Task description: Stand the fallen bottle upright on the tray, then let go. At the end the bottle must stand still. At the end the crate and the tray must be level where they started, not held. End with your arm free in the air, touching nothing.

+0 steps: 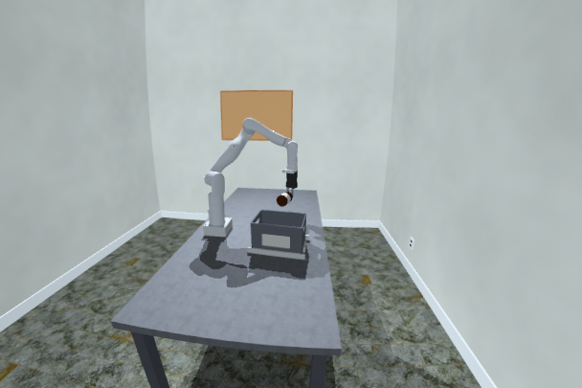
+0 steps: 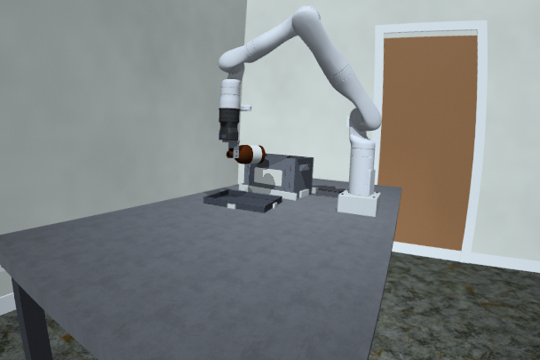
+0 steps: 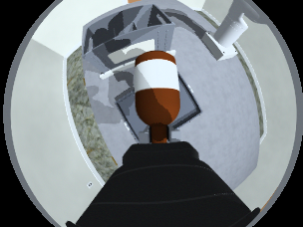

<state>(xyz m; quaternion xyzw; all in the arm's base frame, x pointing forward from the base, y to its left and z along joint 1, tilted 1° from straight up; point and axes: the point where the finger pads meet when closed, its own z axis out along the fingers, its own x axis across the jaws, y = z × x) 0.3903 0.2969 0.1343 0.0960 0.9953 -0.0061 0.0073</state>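
Observation:
The brown bottle (image 1: 282, 199) (image 2: 249, 154) (image 3: 157, 100) with a white label hangs in the air on its side, about level, its base pointing toward the crate side. My gripper (image 2: 234, 152) (image 3: 158, 130) is shut on its neck and points down. The dark, low-walled tray (image 2: 249, 206) (image 3: 189, 102) lies level on the table below the bottle, with a clear gap between them. The crate hides most or all of the tray in the top view. The fingertips are small in the top and exterior views.
A grey open crate (image 1: 258, 239) (image 2: 289, 177) (image 3: 132, 50) with a pale label stands level beside the tray, with pale strips at its base. The bottle's base end is near the crate, higher than the tray. The arm's base (image 1: 217, 228) (image 2: 359, 204) stands at the table's side.

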